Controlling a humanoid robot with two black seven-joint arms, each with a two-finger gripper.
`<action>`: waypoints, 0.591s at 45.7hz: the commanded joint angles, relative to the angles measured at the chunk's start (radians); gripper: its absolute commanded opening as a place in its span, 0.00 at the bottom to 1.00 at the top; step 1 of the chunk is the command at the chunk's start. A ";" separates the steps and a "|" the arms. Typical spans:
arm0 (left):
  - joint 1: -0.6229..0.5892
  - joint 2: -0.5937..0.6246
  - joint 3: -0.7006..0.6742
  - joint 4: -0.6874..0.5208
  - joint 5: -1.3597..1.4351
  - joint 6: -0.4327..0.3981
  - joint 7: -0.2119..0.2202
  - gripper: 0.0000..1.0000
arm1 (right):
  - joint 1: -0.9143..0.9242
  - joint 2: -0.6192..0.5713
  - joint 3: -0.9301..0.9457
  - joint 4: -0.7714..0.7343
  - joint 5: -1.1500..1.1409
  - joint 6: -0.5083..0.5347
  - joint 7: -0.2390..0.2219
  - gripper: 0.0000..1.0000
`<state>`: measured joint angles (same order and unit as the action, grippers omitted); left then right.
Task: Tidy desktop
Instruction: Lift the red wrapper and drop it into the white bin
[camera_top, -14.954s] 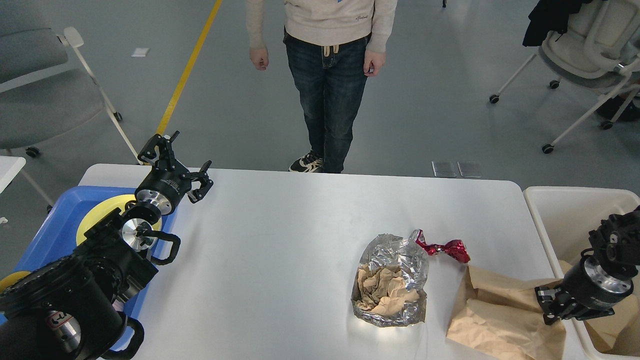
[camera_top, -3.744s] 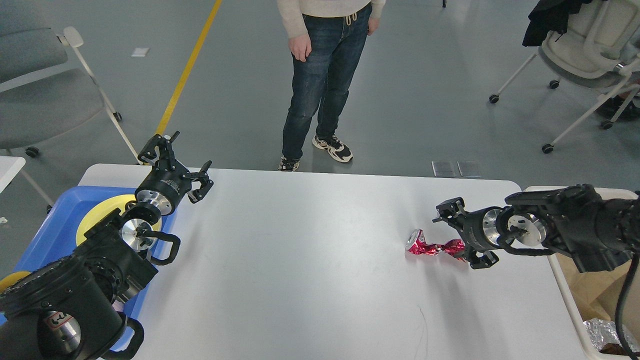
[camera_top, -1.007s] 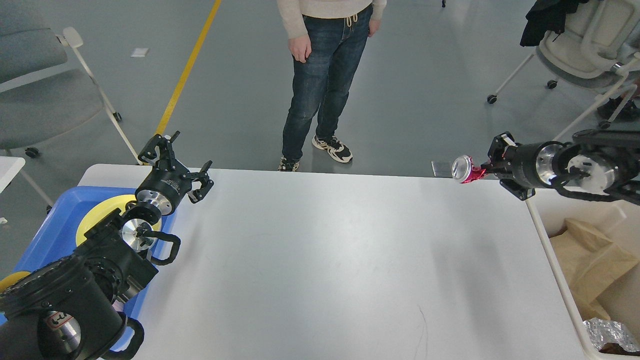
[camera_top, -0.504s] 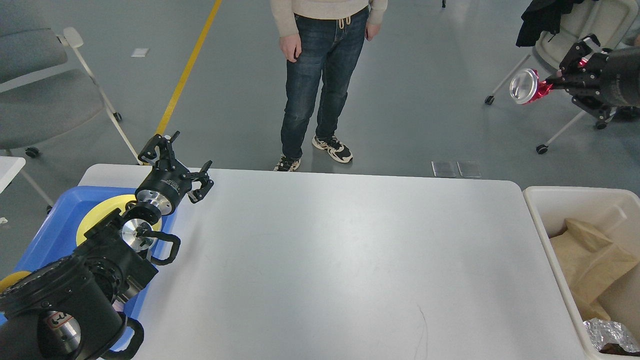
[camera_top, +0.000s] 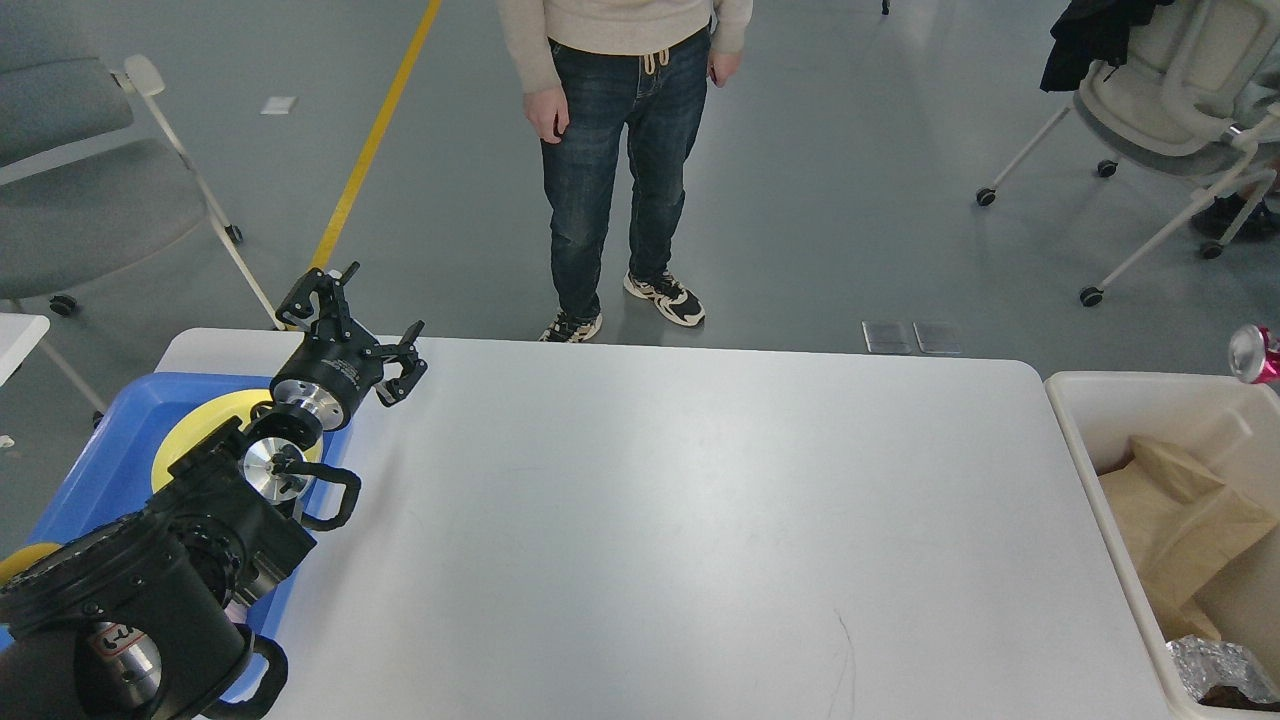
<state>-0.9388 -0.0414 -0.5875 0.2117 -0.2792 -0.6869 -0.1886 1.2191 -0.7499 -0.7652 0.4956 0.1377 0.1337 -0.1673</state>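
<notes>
The white desktop (camera_top: 680, 500) fills the middle of the head view and its surface is bare. My left gripper (camera_top: 358, 325) is open and empty, held above the table's far left corner, beside the blue tray (camera_top: 90, 470). My right gripper is out of view. Only the silver end of a crushed red can (camera_top: 1256, 353) shows at the right edge of the frame, above the far corner of the off-white bin (camera_top: 1078, 430). What holds the can is hidden.
The bin at the right holds crumpled brown paper (camera_top: 1185, 520) and foil (camera_top: 1210, 672). A yellow plate (camera_top: 195, 435) lies in the blue tray. A person (camera_top: 610, 160) stands at the table's far edge. Wheeled chairs (camera_top: 1170, 110) stand at the back right.
The right arm with the red can has risen and left the frame; only the can's end shows over the bin. The person has shifted slightly left. The left arm has not moved.
</notes>
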 joint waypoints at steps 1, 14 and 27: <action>0.000 0.000 0.000 0.000 0.000 0.001 0.000 0.96 | -0.165 0.072 0.024 -0.156 -0.001 -0.006 0.002 0.00; 0.000 0.000 0.000 0.000 0.000 0.001 0.000 0.96 | -0.334 0.152 0.026 -0.284 -0.003 -0.006 0.002 0.25; 0.000 0.000 0.000 0.000 0.000 0.000 0.000 0.96 | -0.336 0.153 0.029 -0.285 -0.003 -0.009 0.002 0.99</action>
<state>-0.9388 -0.0414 -0.5875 0.2120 -0.2792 -0.6863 -0.1887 0.8843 -0.5969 -0.7367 0.2102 0.1350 0.1247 -0.1655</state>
